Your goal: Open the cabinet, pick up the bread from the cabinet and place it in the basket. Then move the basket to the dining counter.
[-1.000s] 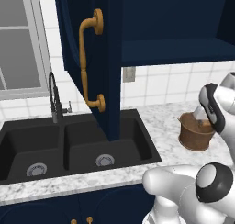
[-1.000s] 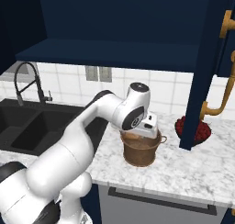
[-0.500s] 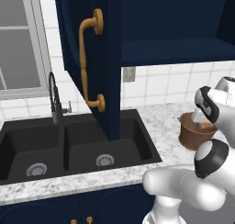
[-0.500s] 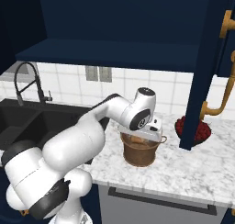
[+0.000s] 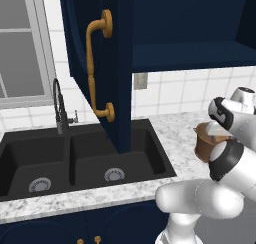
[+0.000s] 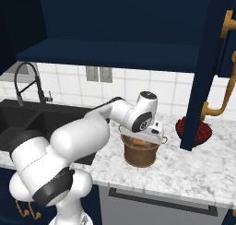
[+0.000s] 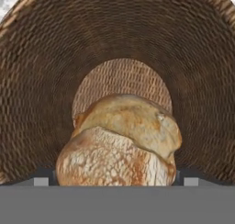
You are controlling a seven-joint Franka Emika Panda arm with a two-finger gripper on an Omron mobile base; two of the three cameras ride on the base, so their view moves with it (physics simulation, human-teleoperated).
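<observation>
**Bread held over basket; release step, basket move to come**

Hand view, nearest: bread fills the lower middle, a golden bun with a floury crust, held between the fingers above the basket's woven floor. End effector hangs just over the basket mouth; finger tips mostly hidden behind the bun, jaws spread wide around it, bread gripped as far as I can judge.

Right base view: basket stands upright on the marbled counter, arm bent over it. Dark bowl of red fruit just beyond, beside the open cabinet door.

Judgement on the step: bread still held, not yet delivered. Lower it in and release, then lift straight up, jaws left wide, so the tips do not drag the bun or catch the rim. Then regrasp the basket at the rim or a side handle, not across the bun; keep it level while carrying, since the bun will sit loose. Watch the open door and fruit bowl to one side when swinging out.

Far: cabinet open, lower shelf looks bare; black sink and faucet to the left.

No brands, labels or writing readable anywhere.
</observation>
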